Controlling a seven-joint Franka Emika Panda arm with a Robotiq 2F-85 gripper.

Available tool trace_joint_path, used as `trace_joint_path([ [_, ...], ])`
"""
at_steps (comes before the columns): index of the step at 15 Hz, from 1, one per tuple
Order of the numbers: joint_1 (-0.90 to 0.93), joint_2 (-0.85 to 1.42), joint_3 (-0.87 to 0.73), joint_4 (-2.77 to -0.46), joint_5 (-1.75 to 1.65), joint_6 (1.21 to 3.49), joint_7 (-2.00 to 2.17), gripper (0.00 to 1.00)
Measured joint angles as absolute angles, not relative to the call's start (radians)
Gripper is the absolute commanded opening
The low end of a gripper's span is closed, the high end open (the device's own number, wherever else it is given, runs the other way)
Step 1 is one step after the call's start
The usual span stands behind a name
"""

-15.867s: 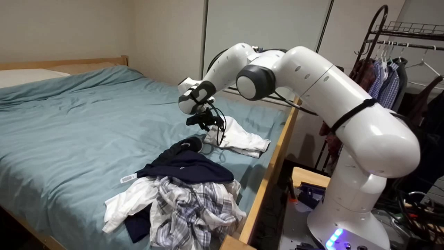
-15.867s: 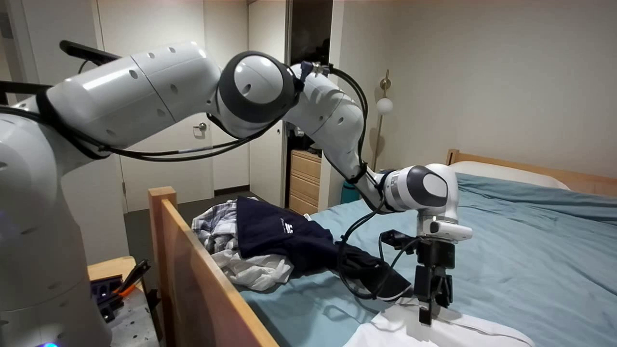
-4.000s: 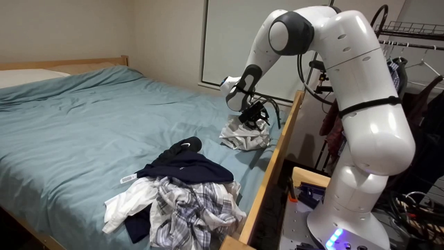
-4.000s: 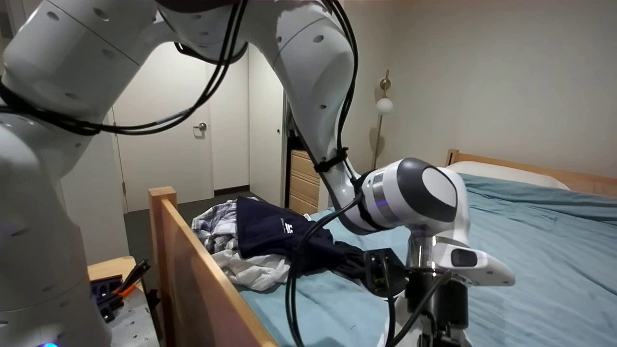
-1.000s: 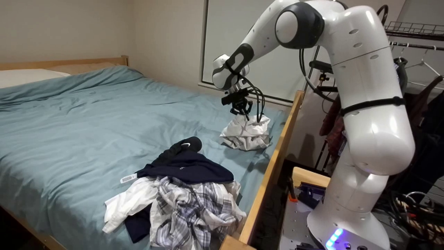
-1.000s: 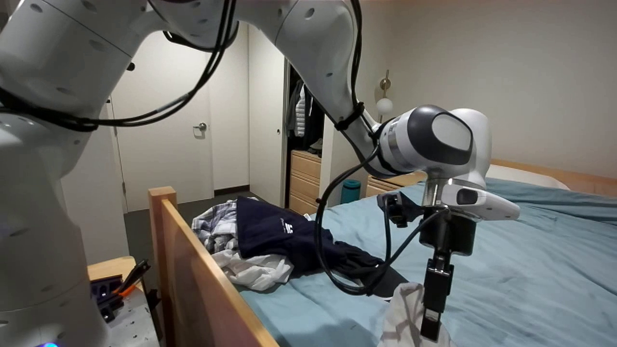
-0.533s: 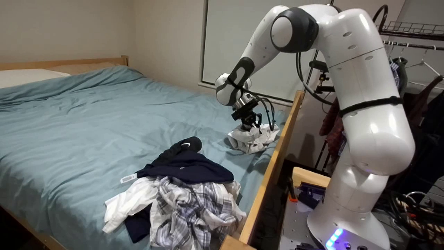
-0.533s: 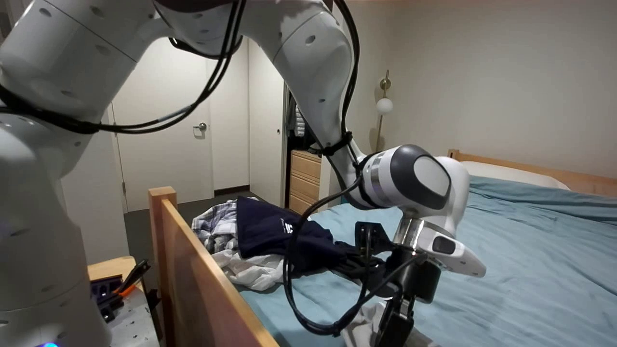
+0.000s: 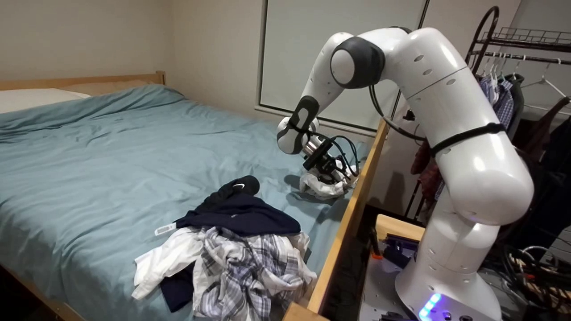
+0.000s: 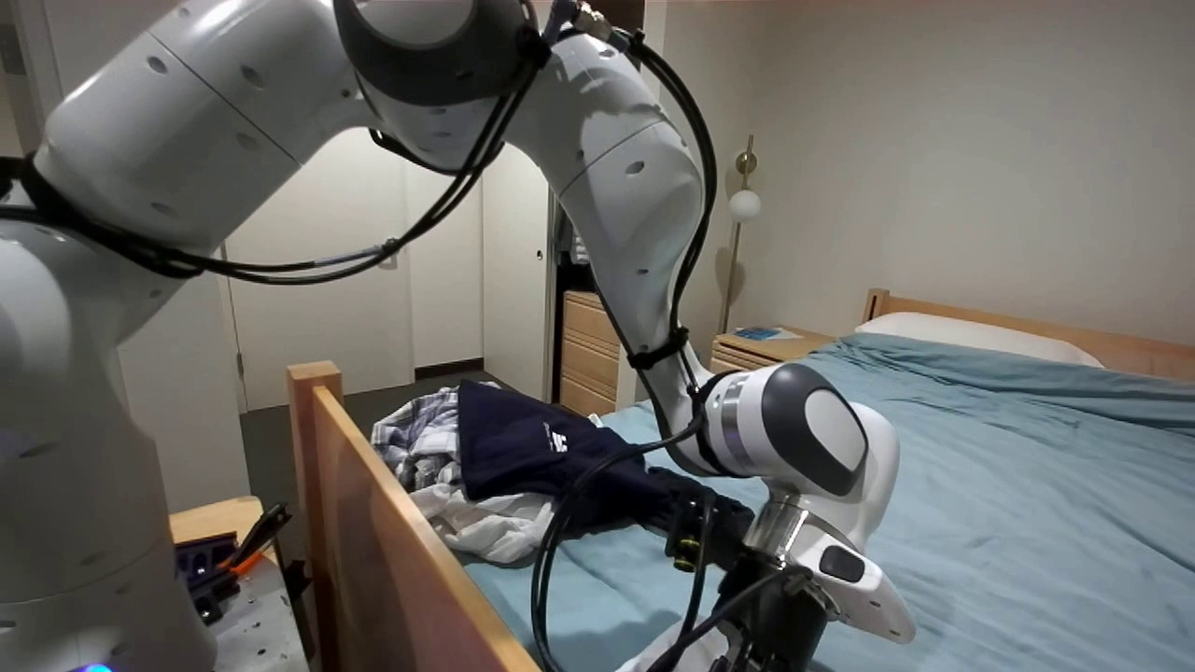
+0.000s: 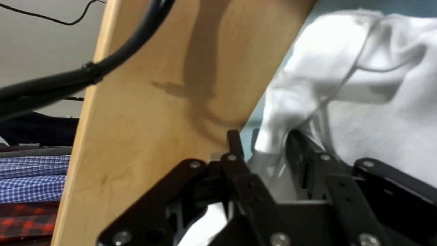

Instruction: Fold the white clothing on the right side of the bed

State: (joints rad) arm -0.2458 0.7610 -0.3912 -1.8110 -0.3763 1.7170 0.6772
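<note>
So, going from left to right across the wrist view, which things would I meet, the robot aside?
Blue-and-white checked fabric, flat light-wood board of the bed, rumpled white fabric clothing.

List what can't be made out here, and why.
Wrist view: white clothing, partly covered by the gripper, cut off at the right edge.
In an exterior view: print on the white label, too small; plaid clothing, cut off by the bottom edge.
In an exterior view: lettering on the navy clothing, too small; gripper's lower end, past the bottom edge.
</note>
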Motion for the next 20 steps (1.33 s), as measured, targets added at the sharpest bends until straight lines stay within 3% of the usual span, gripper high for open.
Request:
trace_joint_path([
  [5,-0.25,0.764,-0.405,-1.738,-0.314,1.733,0.695,0.99],
  [11,-0.247,0.686,-0.405,-1.718,-0.23,1.879,0.721,1.0],
  [20,-0.263,0.485,-0.431,-1.774,-0.193,1.867,0.809,1.0],
])
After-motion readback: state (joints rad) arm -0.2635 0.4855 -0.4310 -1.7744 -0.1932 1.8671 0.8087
